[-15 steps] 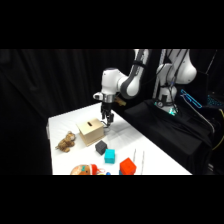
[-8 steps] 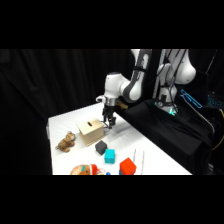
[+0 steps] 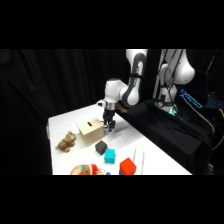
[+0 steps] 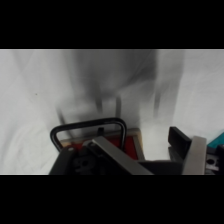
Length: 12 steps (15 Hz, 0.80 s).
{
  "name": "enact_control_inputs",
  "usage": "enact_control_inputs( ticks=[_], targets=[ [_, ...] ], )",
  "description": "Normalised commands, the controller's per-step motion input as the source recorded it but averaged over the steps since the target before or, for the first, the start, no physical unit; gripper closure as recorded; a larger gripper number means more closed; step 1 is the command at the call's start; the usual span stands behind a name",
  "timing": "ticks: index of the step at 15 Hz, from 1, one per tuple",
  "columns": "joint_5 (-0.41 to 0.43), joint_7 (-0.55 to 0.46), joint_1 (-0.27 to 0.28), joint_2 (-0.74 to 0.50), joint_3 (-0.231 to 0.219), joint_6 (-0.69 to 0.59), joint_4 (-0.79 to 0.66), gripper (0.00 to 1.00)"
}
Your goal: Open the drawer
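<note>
End effector (image 3: pixel 109 128) beside drawer (image 3: pixel 91 132); handle (image 4: pixel 89 131) wrist-only

No legible text, label, brand, number or sign is recorded in the side view. None is recorded in the wrist view either.

Three cubes (image 3: pixel 101 146), one wooden box (image 3: pixel 90 131)

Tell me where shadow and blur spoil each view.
Side view: dark backdrop, lit table; the gripper by the box is soft-edged. Wrist view: a grey shadow smears across the table above the black handle; the gripper's linkage at the bottom edge is out of focus.
</note>
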Motion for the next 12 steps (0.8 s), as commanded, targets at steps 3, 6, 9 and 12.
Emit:
enact_control_inputs(
  ticks=[3, 6, 9, 12],
  targets=[
    [-0.184, 0.08, -0.062, 0.13, 0.011, 0.21, 0.11, 0.00],
    [-0.196, 0.11, -0.025, 0.14, -0.017, 0.16, 0.14, 0.00],
    [-0.168, 0.11, -0.023, 0.15, -0.019, 0.12, 0.16, 0.00],
    [-0.151, 0.11, 0.004, 0.11, -0.050, 0.11, 0.13, 0.00]
  ],
)
